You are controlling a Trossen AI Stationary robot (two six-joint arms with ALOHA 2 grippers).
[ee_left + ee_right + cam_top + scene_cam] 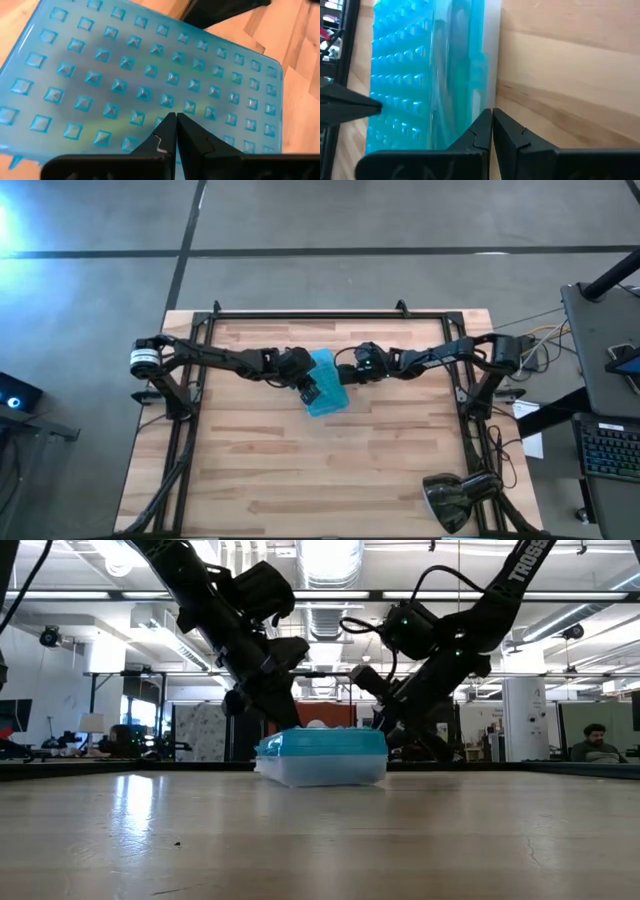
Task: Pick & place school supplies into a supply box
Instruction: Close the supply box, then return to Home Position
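The supply box (326, 383) lies closed and flat on the wooden table, its studded turquoise half (125, 75) on top of its clear half (325, 772). The school supplies are out of view, apart from blurred yellow-green shades under the lid. My left gripper (176, 119) is shut and slants down onto the lid from the table's left. My right gripper (491, 114) is shut and low beside the box's right long side (490, 60). The low view shows the left gripper (272, 720) and the right gripper (385, 728) at opposite ends of the box. My left gripper sets its shut fingertips (167, 125) on the top face of the turquoise lid (172, 102), slanting down from the table's left; the box stays flat on the table. My right gripper has its shut fingertips (482, 122) at the box's long side wall (487, 97), slanting down from the right; whether they touch, I cannot tell.
A black rail frame (300, 315) runs around the table's far and side edges. A dark lamp-like object (455, 498) sits at the near right corner. Bare wood (320, 470) lies in front of the box. A person (594, 743) sits far off in the room.
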